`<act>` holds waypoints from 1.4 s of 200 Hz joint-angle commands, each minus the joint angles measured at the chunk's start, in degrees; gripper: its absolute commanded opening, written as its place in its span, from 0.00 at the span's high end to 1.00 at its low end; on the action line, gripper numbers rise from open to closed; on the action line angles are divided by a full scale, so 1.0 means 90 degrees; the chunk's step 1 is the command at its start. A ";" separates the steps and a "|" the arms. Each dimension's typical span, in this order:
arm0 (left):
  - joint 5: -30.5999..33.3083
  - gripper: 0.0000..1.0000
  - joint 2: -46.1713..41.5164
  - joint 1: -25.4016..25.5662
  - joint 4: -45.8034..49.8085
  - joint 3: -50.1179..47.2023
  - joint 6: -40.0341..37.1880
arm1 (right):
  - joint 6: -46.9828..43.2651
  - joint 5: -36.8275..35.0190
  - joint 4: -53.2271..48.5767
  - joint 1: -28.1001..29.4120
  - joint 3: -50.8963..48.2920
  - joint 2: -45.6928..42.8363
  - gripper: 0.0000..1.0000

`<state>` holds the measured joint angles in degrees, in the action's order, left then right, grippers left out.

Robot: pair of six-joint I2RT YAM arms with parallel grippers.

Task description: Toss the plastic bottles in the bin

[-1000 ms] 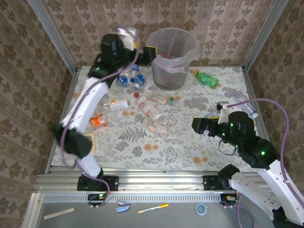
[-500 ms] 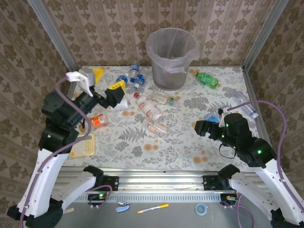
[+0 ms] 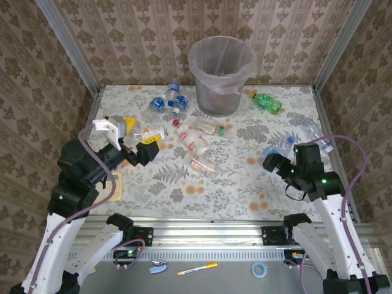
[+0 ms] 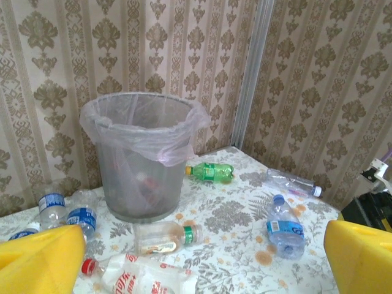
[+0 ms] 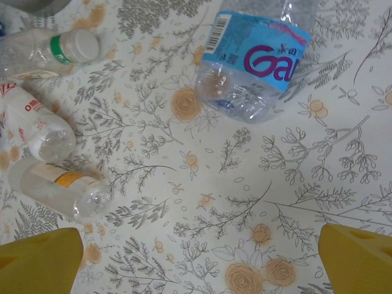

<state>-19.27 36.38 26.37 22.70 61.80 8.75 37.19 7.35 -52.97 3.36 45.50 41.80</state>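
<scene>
The bin (image 3: pixel 222 76), grey and bag-lined, stands at the back of the table; in the left wrist view the bin (image 4: pixel 141 156) has dim shapes inside. Plastic bottles lie scattered: a blue-labelled cluster (image 3: pixel 168 101), a green one (image 3: pixel 267 101), several clear ones (image 3: pixel 202 131) mid-table. My left gripper (image 3: pixel 138 133) hangs open and empty over the left side; ahead of the gripper (image 4: pixel 199 269) lie a green-banded bottle (image 4: pixel 165 236) and a red-lettered one (image 4: pixel 141 278). My right gripper (image 3: pixel 271 160) is open over bare cloth. Beyond the gripper (image 5: pixel 199 263) lies a blue-labelled bottle (image 5: pixel 254 58).
A flat beige block (image 3: pixel 114 184) lies partly under my left arm. Patterned walls and metal posts close the table on three sides. An orange-labelled bottle (image 5: pixel 61 187) and a red-labelled one (image 5: pixel 33 122) lie left of my right gripper. A clear bottle (image 3: pixel 315 131) sits by the right edge.
My left arm has swung back from beside the bin to the near left of the table. My right gripper has shifted slightly right and turned.
</scene>
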 commanded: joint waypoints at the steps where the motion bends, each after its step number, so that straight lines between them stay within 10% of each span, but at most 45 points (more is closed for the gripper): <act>1: 0.0018 0.00 -0.0253 0.0014 0.0438 -0.0175 -0.0200 | -0.0164 0.0595 0.0245 -0.0291 -0.0243 0.0284 0.00; 280: 0.0705 0.00 -0.1495 0.0019 0.1416 -0.0467 -0.0219 | -0.0060 0.0658 0.3464 -0.1359 0.0059 0.5303 0.10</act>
<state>-13.58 23.44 26.37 34.74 57.74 7.66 36.34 12.78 -24.64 -8.67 45.41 87.72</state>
